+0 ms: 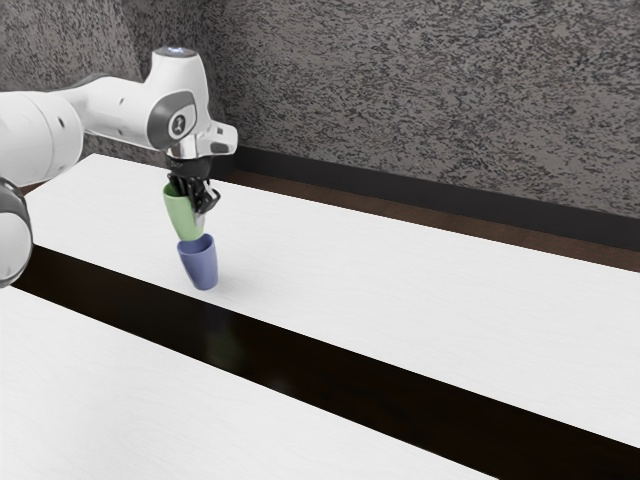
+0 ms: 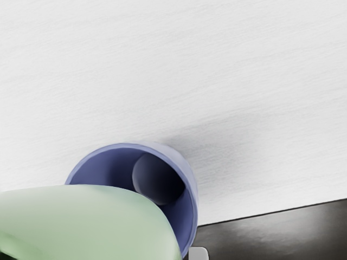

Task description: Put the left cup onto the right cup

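Note:
A blue cup (image 1: 199,263) stands upright on the white table (image 1: 400,290), close to the dark stripe. Right above it hangs a green cup (image 1: 180,215), tilted, with its lower end at the blue cup's rim. My gripper (image 1: 188,197) is shut on the green cup's upper part. In the wrist view the green cup (image 2: 81,222) lies blurred just under my hand and covers part of the blue cup's (image 2: 162,179) open mouth, whose dark inside still shows.
A wide dark stripe (image 1: 330,380) runs diagonally across the table in front of the cups. A speckled grey wall (image 1: 430,90) with a dark base strip closes the far side. White tabletop stretches to the exterior view's right.

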{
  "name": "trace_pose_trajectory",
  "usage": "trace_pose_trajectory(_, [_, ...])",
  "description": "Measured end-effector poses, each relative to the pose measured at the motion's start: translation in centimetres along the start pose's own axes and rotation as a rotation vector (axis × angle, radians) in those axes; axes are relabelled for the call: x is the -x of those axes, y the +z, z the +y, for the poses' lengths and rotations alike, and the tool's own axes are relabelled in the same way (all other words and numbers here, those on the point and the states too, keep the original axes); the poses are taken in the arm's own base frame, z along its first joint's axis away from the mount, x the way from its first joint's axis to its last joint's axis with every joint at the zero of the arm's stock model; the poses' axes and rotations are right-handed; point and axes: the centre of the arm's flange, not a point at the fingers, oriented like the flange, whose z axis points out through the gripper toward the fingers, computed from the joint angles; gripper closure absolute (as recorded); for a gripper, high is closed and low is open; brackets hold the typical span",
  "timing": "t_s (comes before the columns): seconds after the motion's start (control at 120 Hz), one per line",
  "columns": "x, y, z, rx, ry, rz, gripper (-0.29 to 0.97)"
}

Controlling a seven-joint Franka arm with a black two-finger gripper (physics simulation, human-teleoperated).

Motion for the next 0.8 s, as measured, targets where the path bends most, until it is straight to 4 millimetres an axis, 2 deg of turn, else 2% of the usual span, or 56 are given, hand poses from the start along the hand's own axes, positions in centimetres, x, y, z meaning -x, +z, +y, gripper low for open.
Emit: trace_pose_trajectory(0.8, [-0.6,2.3,0.1,0.01,0.014,-0.009,0.78])
